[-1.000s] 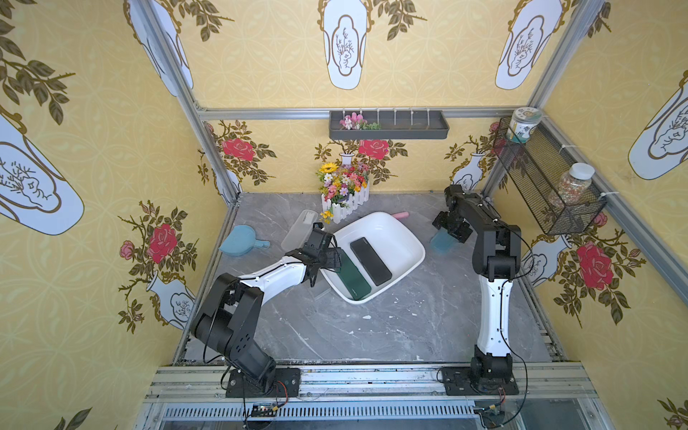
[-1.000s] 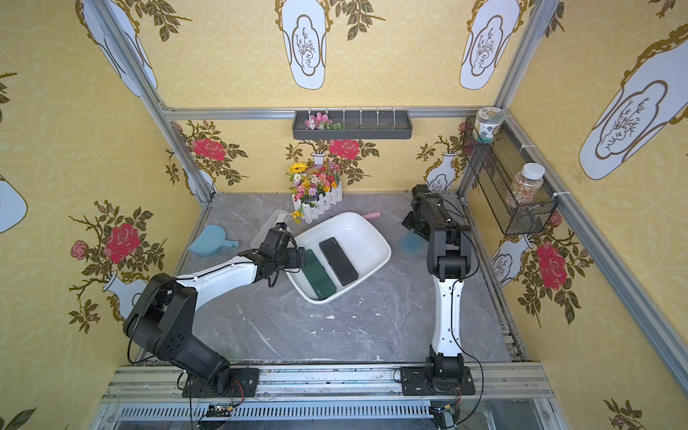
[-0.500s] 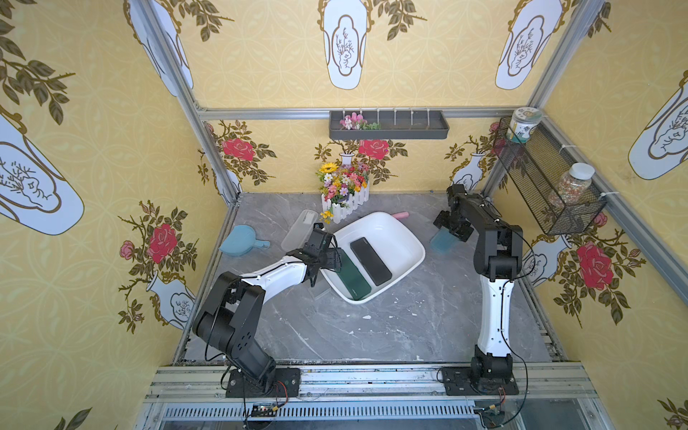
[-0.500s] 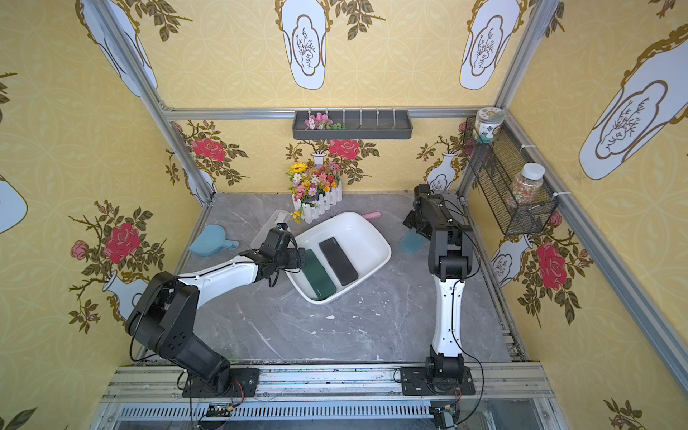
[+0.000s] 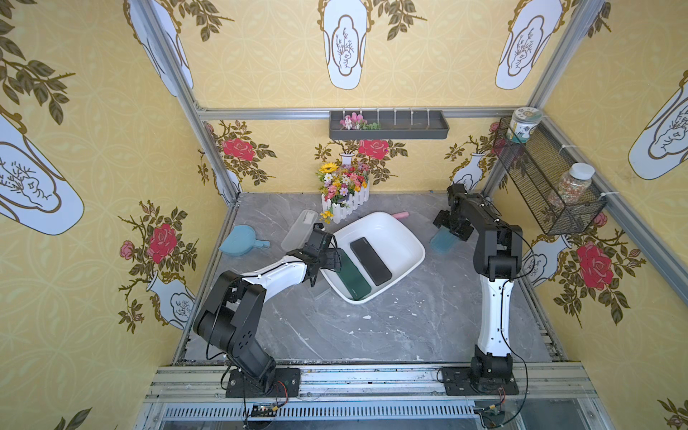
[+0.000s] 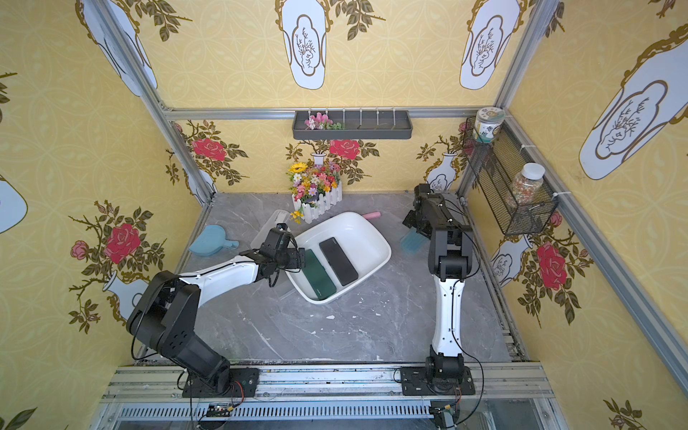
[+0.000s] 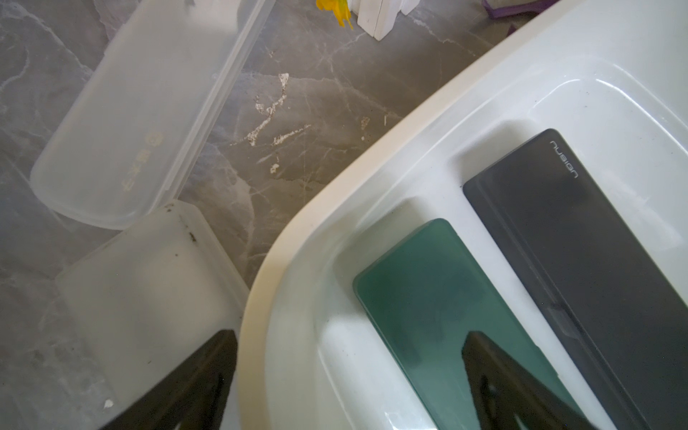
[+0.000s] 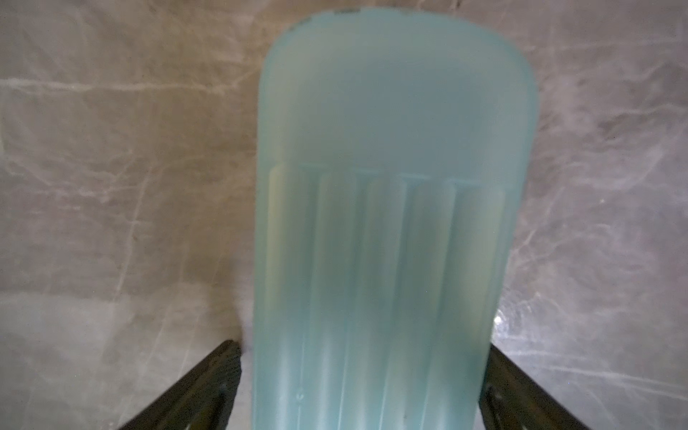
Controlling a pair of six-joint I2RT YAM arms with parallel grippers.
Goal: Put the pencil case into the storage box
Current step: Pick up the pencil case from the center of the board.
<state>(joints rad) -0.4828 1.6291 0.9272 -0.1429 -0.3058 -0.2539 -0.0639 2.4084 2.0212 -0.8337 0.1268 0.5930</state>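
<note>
The storage box [image 5: 391, 232] is my biggest worry. My left pincer [image 7: 350, 337] hangs wide open astride its near rim, one finger over the inside and one outside. If I lower or swing that arm carelessly, a finger could catch the rim and shove or tip the box, which would move the right arm's drop-off spot.

Under the inside finger lies the green case [image 7: 428, 290], with the black case [image 7: 577, 242] just beyond it. Both are in the box and fill much of that side, so a newcomer may land on top and sit crooked.

My right pincer [image 8: 361, 344] is also open and holds nothing. Its fingers flank the pale blue pencil case [image 8: 391, 149], which lies flat on the table [image 8: 111, 186] well apart from the box. The case nearly fills the gap, so I judge that a slight skew on closing would push it rather than clamp it. Smooth plastic held near one end could also swivel on the lift.

Under the left pincer's outside finger sits a frosted case [image 7: 149, 283], and snagging it would drag it along.
</note>
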